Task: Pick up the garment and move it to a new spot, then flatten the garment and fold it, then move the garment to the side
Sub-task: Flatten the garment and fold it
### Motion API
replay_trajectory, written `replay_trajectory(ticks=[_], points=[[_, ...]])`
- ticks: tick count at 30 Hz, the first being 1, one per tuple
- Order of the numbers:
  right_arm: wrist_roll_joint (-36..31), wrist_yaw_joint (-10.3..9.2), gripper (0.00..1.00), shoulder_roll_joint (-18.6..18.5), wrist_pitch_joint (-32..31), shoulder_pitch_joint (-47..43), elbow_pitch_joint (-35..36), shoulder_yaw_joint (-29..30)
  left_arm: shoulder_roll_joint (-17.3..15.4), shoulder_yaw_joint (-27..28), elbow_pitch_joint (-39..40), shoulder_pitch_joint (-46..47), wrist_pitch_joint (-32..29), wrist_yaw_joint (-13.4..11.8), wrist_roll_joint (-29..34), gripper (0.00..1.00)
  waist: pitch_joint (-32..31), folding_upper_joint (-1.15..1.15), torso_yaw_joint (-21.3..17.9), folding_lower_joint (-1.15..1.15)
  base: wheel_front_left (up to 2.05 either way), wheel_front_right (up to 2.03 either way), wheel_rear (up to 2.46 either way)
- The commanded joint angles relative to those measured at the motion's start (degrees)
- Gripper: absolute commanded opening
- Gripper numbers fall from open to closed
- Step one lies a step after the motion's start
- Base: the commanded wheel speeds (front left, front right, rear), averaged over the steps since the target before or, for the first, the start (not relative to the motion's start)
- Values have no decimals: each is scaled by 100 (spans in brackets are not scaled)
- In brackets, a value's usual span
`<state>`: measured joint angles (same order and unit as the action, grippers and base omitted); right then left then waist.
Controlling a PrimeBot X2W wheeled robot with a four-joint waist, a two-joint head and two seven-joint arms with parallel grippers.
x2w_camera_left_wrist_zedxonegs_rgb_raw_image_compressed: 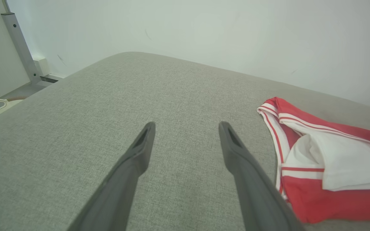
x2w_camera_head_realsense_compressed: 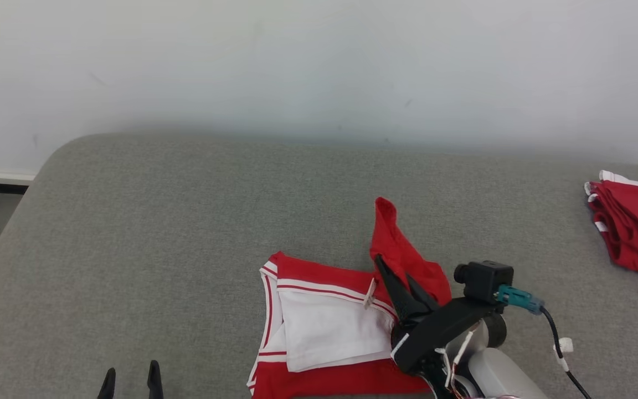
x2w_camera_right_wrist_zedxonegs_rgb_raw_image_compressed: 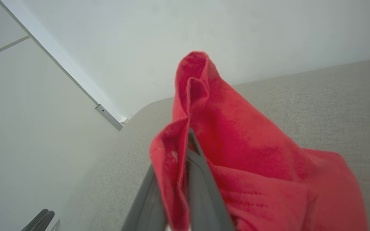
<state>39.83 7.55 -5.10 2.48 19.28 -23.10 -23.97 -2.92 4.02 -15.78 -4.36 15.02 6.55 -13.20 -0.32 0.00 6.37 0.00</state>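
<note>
Wall (x2w_camera_head_realsense_compressed: 319,66): plain and pale, filling the far side of the head view.
Cushioned surface (x2w_camera_head_realsense_compressed: 186,233): grey woven fabric with a rounded far-left corner; everything else rests on it.
Garment (x2w_camera_head_realsense_compressed: 324,327): red with white stripes and a white panel, lying partly folded on the near part of the surface, right of centre in the head view. One red flap on its right side stands up off the rest. In the left wrist view the garment (x2w_camera_left_wrist_zedxonegs_rgb_raw_image_compressed: 326,166) lies to the right of that gripper's fingers, apart from them.
Pile of red clothes (x2w_camera_head_realsense_compressed: 637,233): at the right edge of the surface, well apart from the garment, white trim showing at its edges.
Right gripper (x2w_camera_head_realsense_compressed: 392,267): fingers drawn together on the raised red flap. In the right wrist view the cloth (x2w_camera_right_wrist_zedxonegs_rgb_raw_image_compressed: 252,154) drapes over and between the two fingers (x2w_camera_right_wrist_zedxonegs_rgb_raw_image_compressed: 201,179), pinched there.
Left gripper (x2w_camera_head_realsense_compressed: 132,368): low at the near left, well apart from the garment. Fingers spread wide with nothing between them, only bare grey surface showing past the tips (x2w_camera_left_wrist_zedxonegs_rgb_raw_image_compressed: 187,125).
Wrist camera (x2w_camera_head_realsense_compressed: 485,277): a small black box on the right arm, with a teal plug and a dark cable.
Tag (x2w_camera_head_realsense_compressed: 370,293): a small white tab on the garment, just beside the right gripper's fingers.
</note>
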Motion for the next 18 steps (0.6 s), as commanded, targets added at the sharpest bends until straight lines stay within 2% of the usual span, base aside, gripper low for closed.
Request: replay_trajectory(ticks=[1, 6, 13, 18], points=[[-3, -12, 0, 70, 24, 131, -58, -19, 6, -37, -25, 85, 6, 2, 23, 100, -9, 0, 150, 0, 0, 0, 0], [148, -12, 0, 216, 126, 419, -638, -260, 3, -271, -92, 230, 6, -20, -27, 100, 32, 0, 495, 0, 0, 0, 0], [871, -12, 0, 220, 484, 794, -1508, -1062, 5, -621, -168, 435, 6, -86, -159, 100, 106, 0, 963, 0, 0, 0, 0], [1298, -12, 0, 221, 800, 991, -2157, -1565, 2, -778, -228, 452, 6, -101, -154, 100, 107, 0, 1146, 0, 0, 0, 0]])
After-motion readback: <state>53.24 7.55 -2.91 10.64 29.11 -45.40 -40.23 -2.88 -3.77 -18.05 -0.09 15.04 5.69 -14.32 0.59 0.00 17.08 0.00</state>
